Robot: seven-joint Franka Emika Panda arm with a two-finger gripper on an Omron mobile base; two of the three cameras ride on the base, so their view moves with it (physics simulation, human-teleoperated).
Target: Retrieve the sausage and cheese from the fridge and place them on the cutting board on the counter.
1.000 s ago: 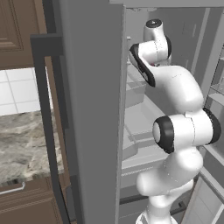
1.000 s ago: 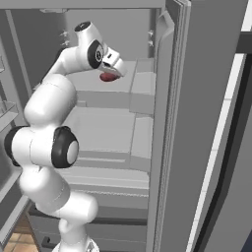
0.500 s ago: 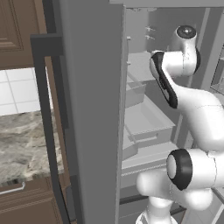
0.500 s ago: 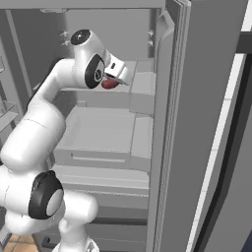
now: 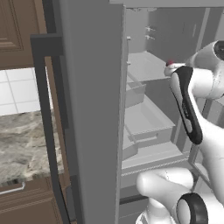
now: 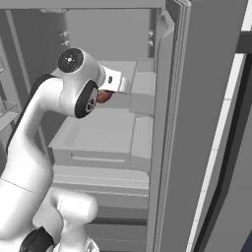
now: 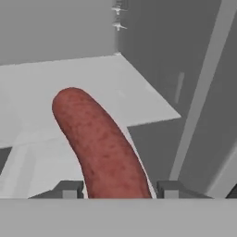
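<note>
A reddish-brown sausage [image 7: 99, 143] stands up between my two dark fingertips [image 7: 69, 187], and my gripper [image 7: 118, 189] is shut on its lower end. It hangs just in front of a pale grey shelf [image 7: 69, 78] inside the open grey fridge [image 5: 87, 109]. From the base, a red end of the sausage [image 6: 103, 96] peeks out under the white hand at shelf height, and the gripper [image 5: 170, 68] sits at the shelf's right front with the sausage [image 5: 169, 63] as a small red spot. The cheese and the cutting board are out of view.
The fridge's open left door with its dark bar handle [image 5: 48, 131] stands between the arm and the marbled counter [image 5: 22, 148]. The right door [image 6: 197, 123] stands open close beside the hand. Grey drawers [image 6: 98, 142] and door bins [image 6: 142, 93] lie below and beside the hand.
The arm has swung right and nearer the base, drawing the hand back and slightly down from deep over the shelf. The sausage has stayed in the grip.
</note>
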